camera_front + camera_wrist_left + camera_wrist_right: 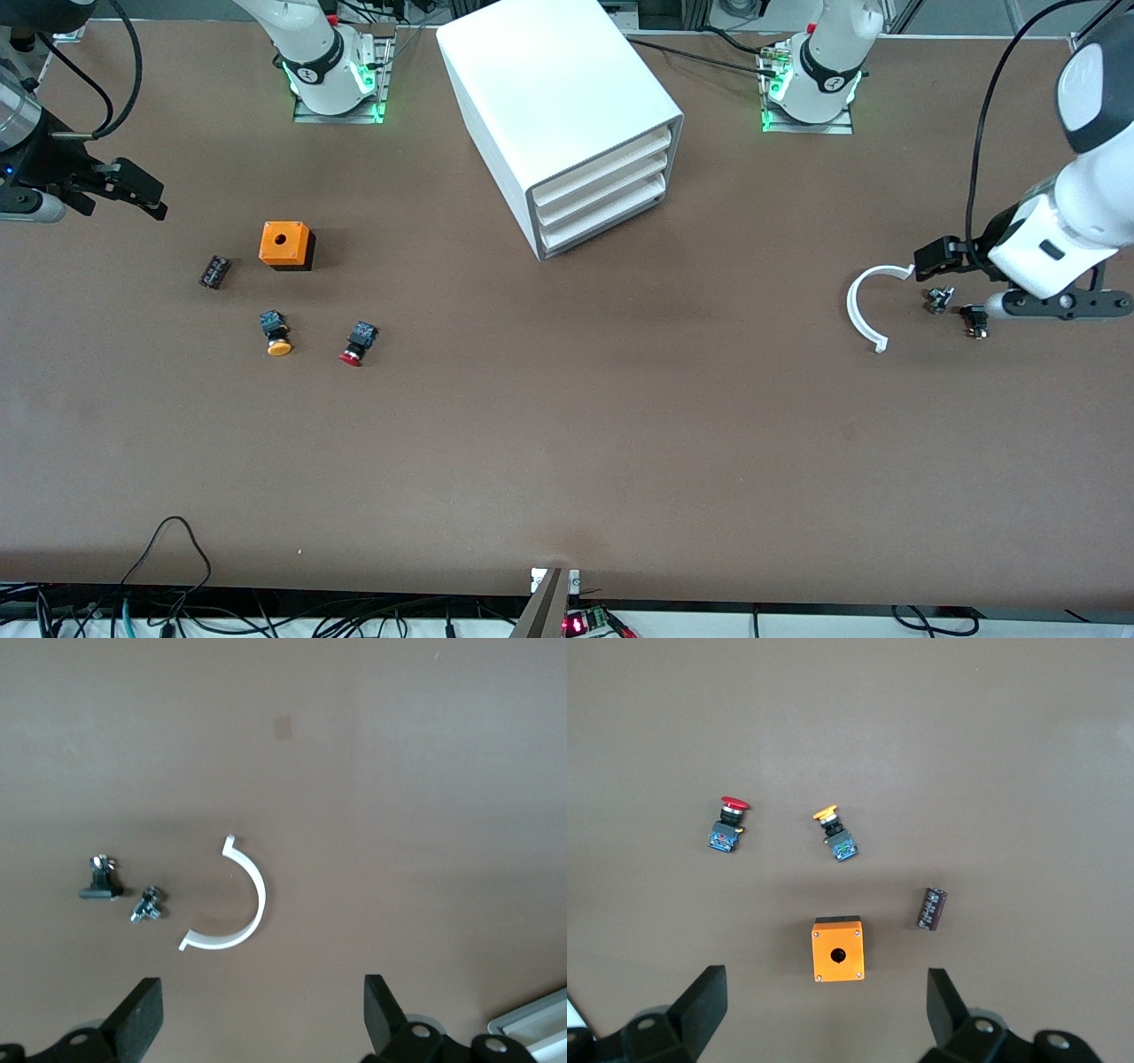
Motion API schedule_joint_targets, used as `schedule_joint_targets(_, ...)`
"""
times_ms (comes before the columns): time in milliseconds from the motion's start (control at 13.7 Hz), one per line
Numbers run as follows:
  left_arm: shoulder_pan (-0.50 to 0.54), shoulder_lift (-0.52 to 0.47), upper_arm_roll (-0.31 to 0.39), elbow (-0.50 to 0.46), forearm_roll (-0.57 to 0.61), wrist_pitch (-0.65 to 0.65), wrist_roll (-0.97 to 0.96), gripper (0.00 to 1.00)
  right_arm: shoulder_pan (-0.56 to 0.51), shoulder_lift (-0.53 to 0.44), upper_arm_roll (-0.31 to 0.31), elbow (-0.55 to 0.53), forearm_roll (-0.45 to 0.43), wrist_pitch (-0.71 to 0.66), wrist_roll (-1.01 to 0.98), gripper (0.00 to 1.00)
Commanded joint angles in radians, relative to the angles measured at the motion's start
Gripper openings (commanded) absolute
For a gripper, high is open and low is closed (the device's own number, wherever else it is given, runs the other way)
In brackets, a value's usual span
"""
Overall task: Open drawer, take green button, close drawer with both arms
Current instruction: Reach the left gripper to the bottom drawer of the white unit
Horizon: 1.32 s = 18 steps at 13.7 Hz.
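**Cabinet shut, right arm waiting at the counter's end, left arm moving**

Front view: white cabinet (567,115) standing between the two bases, all three trays pushed in, the drawer (607,221) lowest and closed. Green button nowhere in sight. Toward the right arm's end — orange box (285,245), small dark cylinder (213,271), yellow-capped button (276,334) and red-capped button (356,344) nearer the camera. Left end effector (941,259) high over the counter (567,443), above a white curved clip (866,307) and two small metal parts (939,299). Right end effector (142,190) up at the other end, empty.

Left wrist view: left end effector's fingers (142,1014) spread wide, gripping nothing; clip and two small parts lying apart on the counter.

Right wrist view: right end effector's fingers (702,1001) spread wide over the orange box; both buttons and the cylinder untouched.
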<state>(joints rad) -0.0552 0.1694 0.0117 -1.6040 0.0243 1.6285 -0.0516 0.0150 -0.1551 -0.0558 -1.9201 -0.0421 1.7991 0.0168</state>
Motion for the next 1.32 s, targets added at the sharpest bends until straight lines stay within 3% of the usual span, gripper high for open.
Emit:
schedule_joint_targets(0, 0.001, 0.086, -0.030, 0.010, -0.015, -0.035, 0.021, 1.00, -0.007, 0.009, 0.004, 0.019, 0.018, -0.006, -0.004, 1.00)
schedule_joint_targets(73, 0.005, 0.154, -0.036, -0.005, -0.027, -0.032, 0.022, 1.00, -0.007, 0.028, 0.005, 0.024, 0.019, -0.001, -0.011, 1.00)
schedule_joint_targets(292, 0.003, 0.267, -0.036, -0.028, -0.283, 0.008, 0.055, 1.00, 0.002, 0.116, 0.016, 0.114, 0.022, -0.018, -0.011, 1.00)
schedule_joint_targets(438, -0.023, 0.303, -0.058, -0.172, -0.448, 0.194, 0.056, 1.00, 0.005, 0.129, 0.016, 0.122, 0.024, -0.030, -0.012, 1.00)
schedule_joint_targets(584, -0.026, 0.317, -0.126, -0.270, -0.568, 0.302, 0.119, 1.00, 0.003, 0.131, 0.014, 0.122, 0.025, -0.059, -0.012, 1.00)
schedule_joint_targets(804, -0.043, 0.338, -0.193, -0.338, -0.699, 0.303, 0.306, 1.00, 0.003, 0.149, 0.014, 0.121, 0.025, -0.061, -0.008, 1.00)
schedule_joint_targets(950, -0.070, 0.380, -0.207, -0.407, -0.879, 0.303, 0.491, 1.00, 0.023, 0.179, 0.017, 0.125, 0.024, -0.053, 0.003, 1.00)
schedule_joint_targets(1096, -0.103, 0.421, -0.211, -0.448, -0.984, 0.301, 0.696, 1.00, 0.057, 0.229, 0.017, 0.124, 0.028, -0.031, 0.008, 1.00)
schedule_joint_targets(1242, -0.109, 0.427, -0.246, -0.493, -1.061, 0.297, 0.786, 1.00, 0.062, 0.268, 0.014, 0.125, 0.132, -0.011, 0.005, 1.00)
